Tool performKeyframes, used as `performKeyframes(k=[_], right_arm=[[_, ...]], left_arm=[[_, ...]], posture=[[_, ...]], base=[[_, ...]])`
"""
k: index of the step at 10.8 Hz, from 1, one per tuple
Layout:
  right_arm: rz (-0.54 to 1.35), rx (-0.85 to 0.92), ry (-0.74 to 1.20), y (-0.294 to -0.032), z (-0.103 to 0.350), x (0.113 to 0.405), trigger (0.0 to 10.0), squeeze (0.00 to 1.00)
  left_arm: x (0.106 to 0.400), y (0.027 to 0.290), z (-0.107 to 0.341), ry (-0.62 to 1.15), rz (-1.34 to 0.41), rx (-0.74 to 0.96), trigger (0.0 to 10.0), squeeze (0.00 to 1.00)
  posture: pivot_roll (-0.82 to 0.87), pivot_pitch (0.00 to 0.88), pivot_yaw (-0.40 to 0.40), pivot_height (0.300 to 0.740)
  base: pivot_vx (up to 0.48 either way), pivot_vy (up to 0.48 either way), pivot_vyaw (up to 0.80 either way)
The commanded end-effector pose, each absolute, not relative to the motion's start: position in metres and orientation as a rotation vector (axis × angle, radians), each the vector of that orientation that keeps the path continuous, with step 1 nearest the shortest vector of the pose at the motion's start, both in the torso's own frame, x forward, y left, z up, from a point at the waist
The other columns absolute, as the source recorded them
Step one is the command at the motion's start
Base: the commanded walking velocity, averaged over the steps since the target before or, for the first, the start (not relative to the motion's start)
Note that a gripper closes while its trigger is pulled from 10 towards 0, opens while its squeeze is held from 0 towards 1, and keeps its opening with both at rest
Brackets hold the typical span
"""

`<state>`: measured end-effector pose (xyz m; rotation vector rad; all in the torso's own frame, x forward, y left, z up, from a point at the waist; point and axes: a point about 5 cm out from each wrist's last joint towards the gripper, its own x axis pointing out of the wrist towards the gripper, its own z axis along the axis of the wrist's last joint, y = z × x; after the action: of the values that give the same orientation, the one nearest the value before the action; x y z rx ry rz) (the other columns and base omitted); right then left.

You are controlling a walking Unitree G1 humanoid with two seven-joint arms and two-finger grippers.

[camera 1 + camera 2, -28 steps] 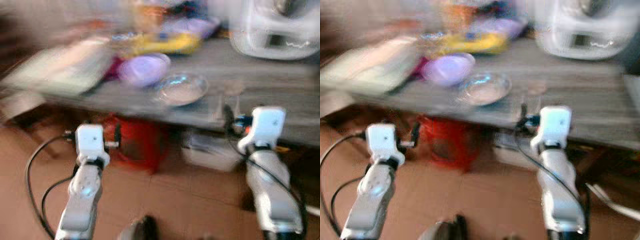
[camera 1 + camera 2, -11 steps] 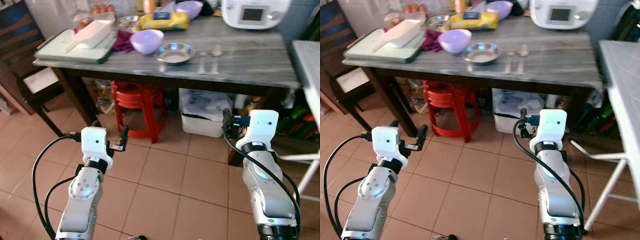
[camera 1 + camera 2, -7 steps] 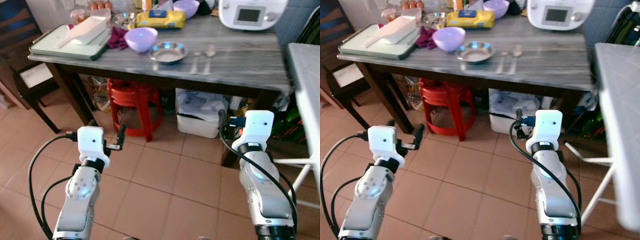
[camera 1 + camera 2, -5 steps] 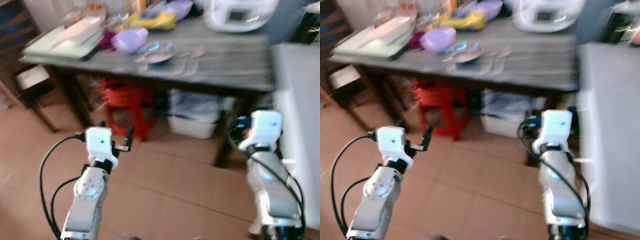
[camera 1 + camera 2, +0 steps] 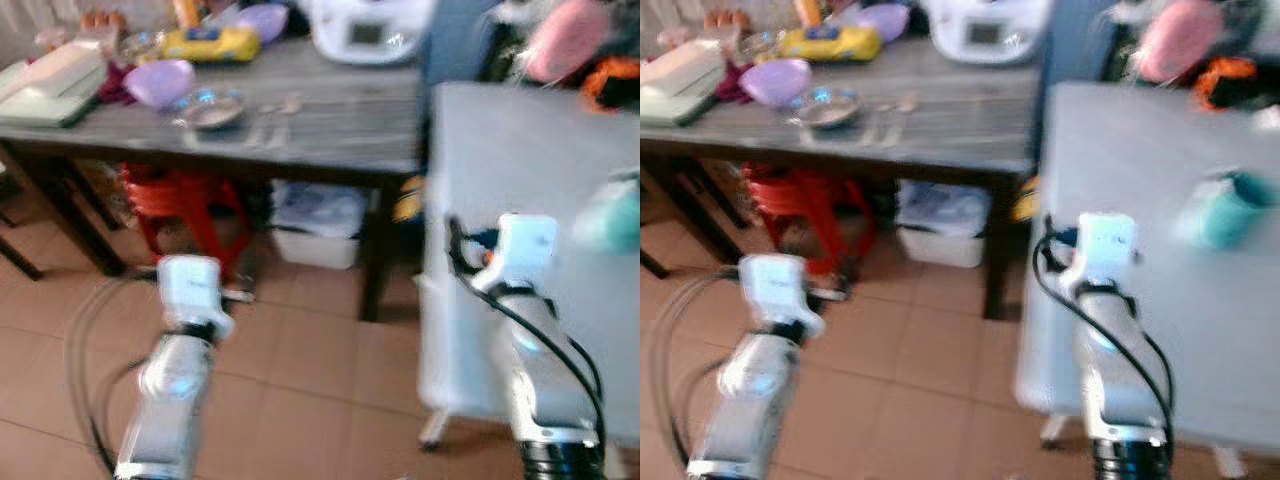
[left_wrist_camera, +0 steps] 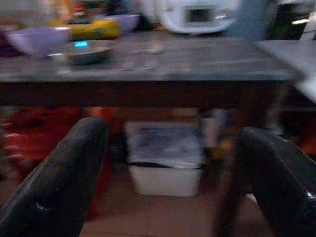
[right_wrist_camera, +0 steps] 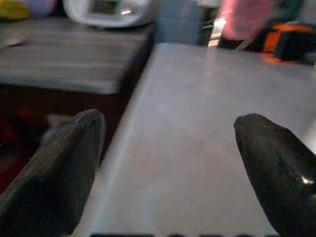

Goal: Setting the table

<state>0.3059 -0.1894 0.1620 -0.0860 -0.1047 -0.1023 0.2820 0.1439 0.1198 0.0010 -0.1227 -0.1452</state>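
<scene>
A purple bowl, a metal bowl and two spoons lie on the grey wooden table at the far left. To the right stands a pale grey table with a teal cup on it. My left gripper is open and holds nothing; it hangs over the floor, pointing at the grey table's underside. Above the pale table, my right gripper is open with nothing in it. The picture is blurred.
A white appliance, a yellow packet and a tray crowd the back of the grey table. A red stool and a white bin sit beneath it. Pink and orange things lie beyond the pale table.
The camera has swung to the right: the grey table has slid left and the pale table with the teal cup has come into view. Both arms keep their pose.
</scene>
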Motion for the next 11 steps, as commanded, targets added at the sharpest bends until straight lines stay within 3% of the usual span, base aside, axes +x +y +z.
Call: performKeyframes(k=[1, 5, 11], right_arm=[[-0.085, -0.077, -0.113, -0.1832, 0.1627, 0.3058, 10.0, 0.00], [-0.081, -0.073, -0.112, -0.1817, 0.1615, 0.3057, 10.0, 0.00], [-0.087, -0.064, -0.115, -0.1733, 0.1602, 0.3084, 10.0, 0.00]], left_arm=[[0.2806, 0.1542, 0.1186, -0.117, -0.116, 0.018, 10.0, 0.00], [0.2804, 0.1540, 0.1183, -0.117, -0.121, 0.019, 10.0, 0.00], [0.2782, 0.1458, 0.1150, -0.098, -0.177, -0.016, 10.0, 0.00]], posture=[[-0.05, 0.131, 0.066, 0.740], [-0.05, 0.131, 0.070, 0.740], [-0.05, 0.156, 0.084, 0.740]], base=[[0.000, -0.480, 0.00], [0.000, -0.440, 0.00], [0.000, 0.000, 0.00]])
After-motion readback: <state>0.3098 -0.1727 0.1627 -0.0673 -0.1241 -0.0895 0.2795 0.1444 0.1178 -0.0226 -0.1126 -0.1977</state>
